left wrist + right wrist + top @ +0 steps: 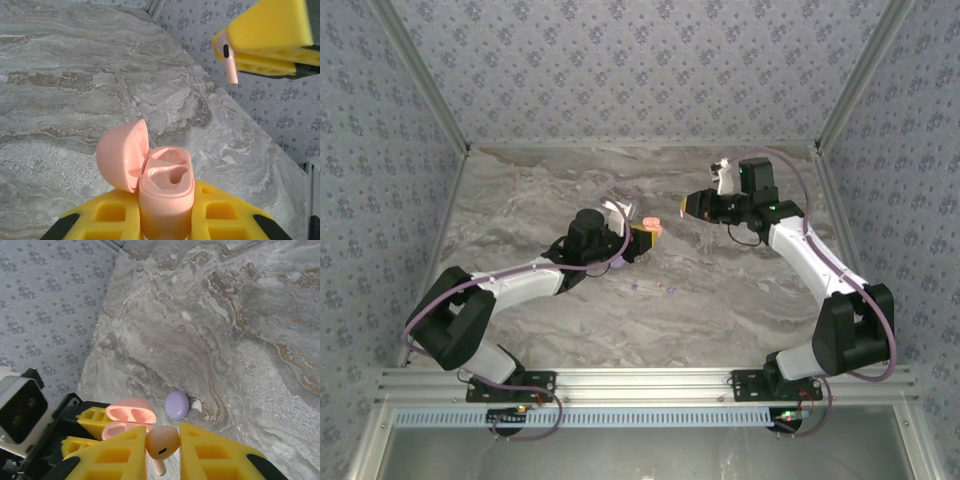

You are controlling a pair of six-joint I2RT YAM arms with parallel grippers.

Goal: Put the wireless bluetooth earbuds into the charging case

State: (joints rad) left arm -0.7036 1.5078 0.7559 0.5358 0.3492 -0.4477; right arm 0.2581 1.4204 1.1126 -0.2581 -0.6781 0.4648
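1. Earbud [162,442]: a pink one is pinched between the yellow pads of the right gripper [162,452], stem pointing down. The jaws stand narrow, closed on its head.
2. From above, that earbud hangs over the far middle of the marble table [740,300], a little right of the charging case [653,228] and apart from it.
3. The pink charging case [165,187] is clamped by its lower body in the left gripper [165,222], jaws tight on both sides.
4. Its lid [122,155] is tipped open to the left, and both sockets inside look empty.
5. Two tiny lilac bits [635,287] lie on the table near the left gripper [645,237], on its near side, too small to make out.
6. A purple disc [177,404] rests on the table to the near left of the case, with a small white scrap [196,405] touching or just beside it.
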